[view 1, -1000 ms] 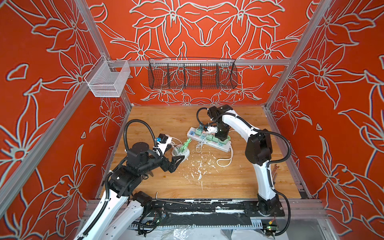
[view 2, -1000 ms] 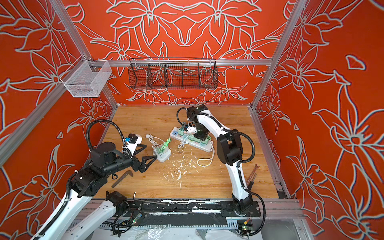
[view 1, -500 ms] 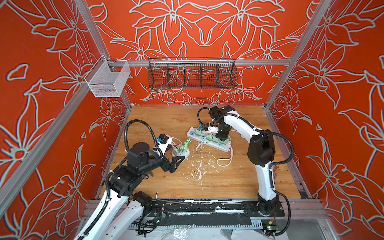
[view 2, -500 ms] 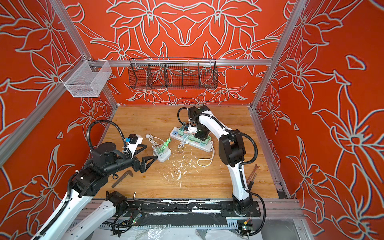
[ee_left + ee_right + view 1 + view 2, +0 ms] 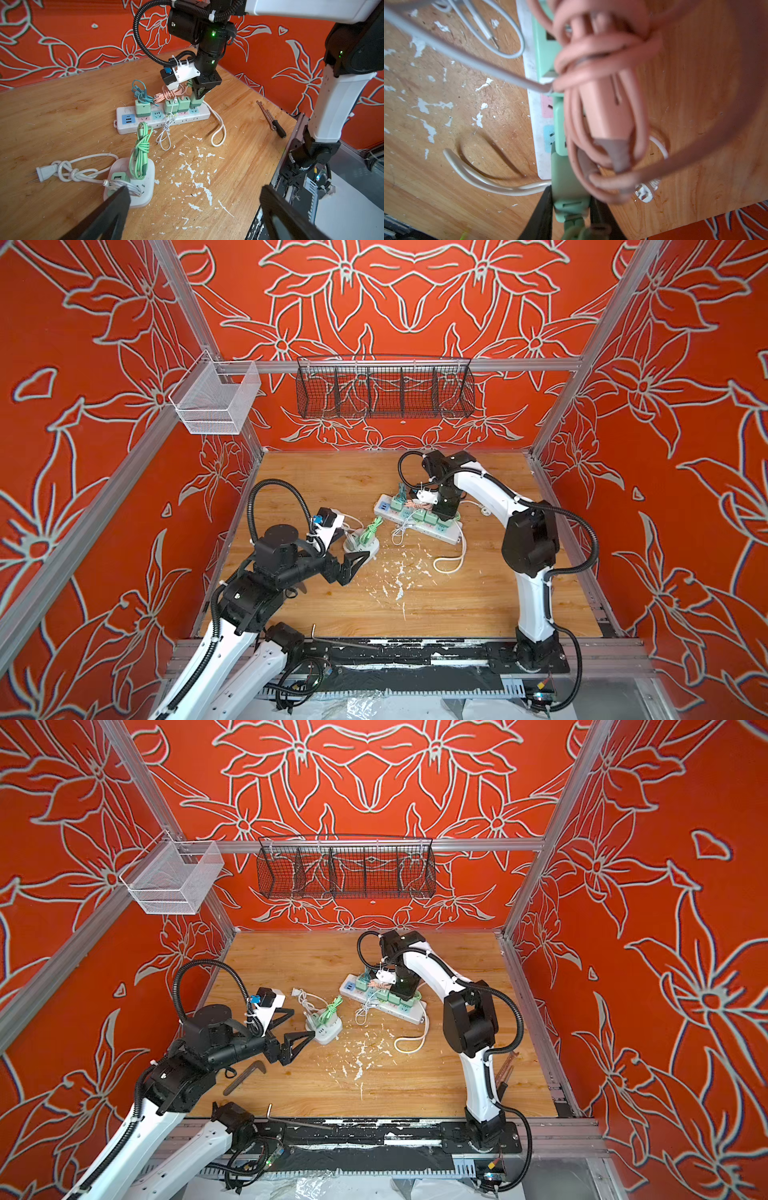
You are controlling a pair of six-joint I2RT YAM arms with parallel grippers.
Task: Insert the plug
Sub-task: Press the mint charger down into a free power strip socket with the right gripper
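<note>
Green charger plug (image 5: 195, 101) is pinched by the right gripper (image 5: 200, 94) at the end socket of the white power strip (image 5: 145, 126), seemingly mid-insertion. The left gripper (image 5: 195, 190) is spread wide, empty. A straight downward press is judged necessary next.

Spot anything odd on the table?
White flakes litter the table in front of the strip: debris, source unclear. A screwdriver lies loose at the table's edge.
</note>
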